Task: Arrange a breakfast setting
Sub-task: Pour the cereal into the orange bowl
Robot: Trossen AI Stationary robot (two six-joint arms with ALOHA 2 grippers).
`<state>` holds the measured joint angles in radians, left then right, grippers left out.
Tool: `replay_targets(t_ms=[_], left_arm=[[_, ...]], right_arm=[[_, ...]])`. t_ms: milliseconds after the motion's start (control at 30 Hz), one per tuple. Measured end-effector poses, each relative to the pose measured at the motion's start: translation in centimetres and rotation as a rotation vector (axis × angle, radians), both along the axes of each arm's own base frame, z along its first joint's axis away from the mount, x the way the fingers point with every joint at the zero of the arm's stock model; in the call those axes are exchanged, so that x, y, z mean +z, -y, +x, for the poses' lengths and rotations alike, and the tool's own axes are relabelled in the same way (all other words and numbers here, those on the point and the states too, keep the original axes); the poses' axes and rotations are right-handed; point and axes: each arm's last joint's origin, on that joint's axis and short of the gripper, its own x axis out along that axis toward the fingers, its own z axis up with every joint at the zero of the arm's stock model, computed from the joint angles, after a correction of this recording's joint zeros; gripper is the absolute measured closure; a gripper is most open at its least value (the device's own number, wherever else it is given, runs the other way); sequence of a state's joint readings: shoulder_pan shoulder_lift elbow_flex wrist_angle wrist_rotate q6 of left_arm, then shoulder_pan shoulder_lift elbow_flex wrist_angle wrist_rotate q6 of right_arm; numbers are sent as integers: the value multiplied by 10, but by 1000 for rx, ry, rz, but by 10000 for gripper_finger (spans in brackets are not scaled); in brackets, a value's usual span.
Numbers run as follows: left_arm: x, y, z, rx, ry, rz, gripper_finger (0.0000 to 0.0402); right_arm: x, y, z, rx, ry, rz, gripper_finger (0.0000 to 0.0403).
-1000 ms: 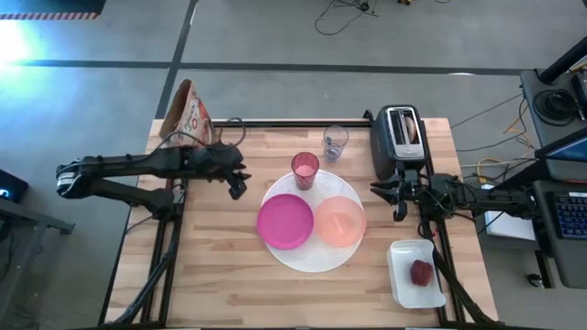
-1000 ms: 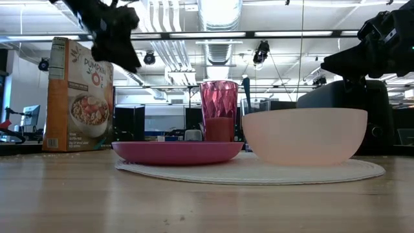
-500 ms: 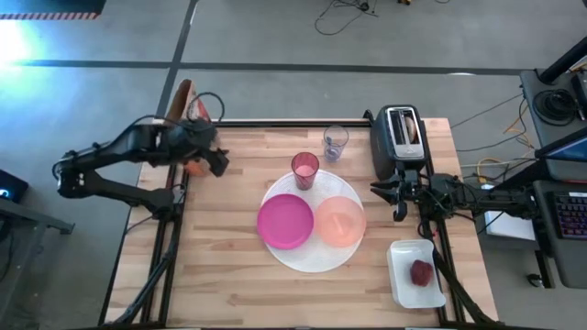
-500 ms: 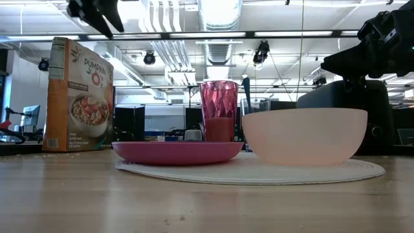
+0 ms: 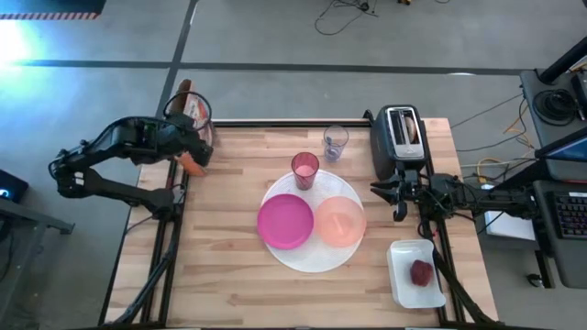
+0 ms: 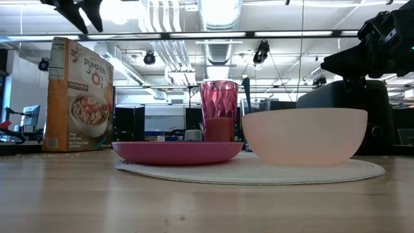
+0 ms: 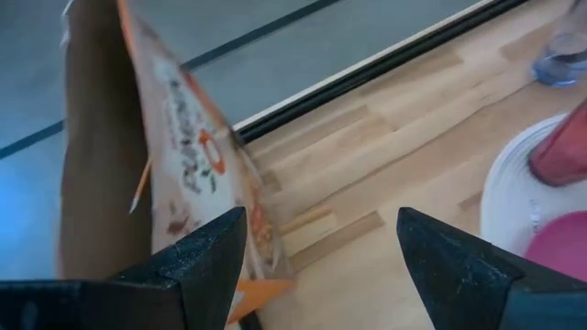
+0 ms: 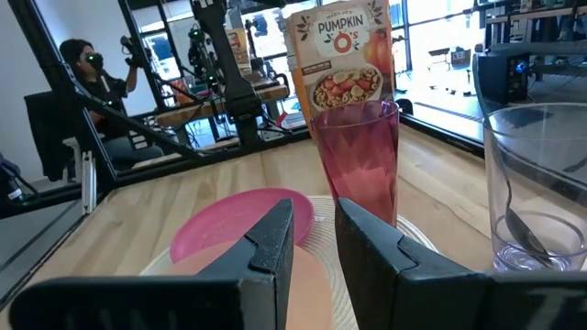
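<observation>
Table's left gripper (image 5: 194, 156) reached cereal box (image 5: 190, 108).

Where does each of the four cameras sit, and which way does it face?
High view: overhead, straight down on the table, both arms in view.
Low view: table height, level across the magenta plate and bowl; arm parts hang at both top corners.
Left wrist view: on the left arm, facing the cereal box past the open left hand.
Right wrist view: on the right arm, facing the pink cup past the right hand.
Both wrist views share the cereal box, pink cup and magenta plate.
</observation>
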<state>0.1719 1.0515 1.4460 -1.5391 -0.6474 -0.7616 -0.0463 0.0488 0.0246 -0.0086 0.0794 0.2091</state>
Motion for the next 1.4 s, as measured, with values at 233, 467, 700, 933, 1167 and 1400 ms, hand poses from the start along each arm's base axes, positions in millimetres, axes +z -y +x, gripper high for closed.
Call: replay_targets(t_ms=[233, 467, 700, 933, 1167, 1400], left_arm=[[0, 1, -6, 52, 22, -14, 136], [-1, 5, -7, 23, 76, -165, 136], [-4, 8, -4, 23, 118, -307, 136], [-12, 6, 15, 47, 77, -367, 136], [-26, 2, 43, 42, -26, -419, 136], [-34, 3, 45, 81, -30, -471, 136]], right_arm=[[0, 0, 0, 0, -1, 0, 330], [0, 0, 0, 0, 0, 0, 330], [0, 0, 0, 0, -1, 0, 330], [0, 0, 0, 0, -1, 0, 330], [0, 0, 0, 0, -1, 0, 330], [0, 0, 0, 0, 0, 0, 330]])
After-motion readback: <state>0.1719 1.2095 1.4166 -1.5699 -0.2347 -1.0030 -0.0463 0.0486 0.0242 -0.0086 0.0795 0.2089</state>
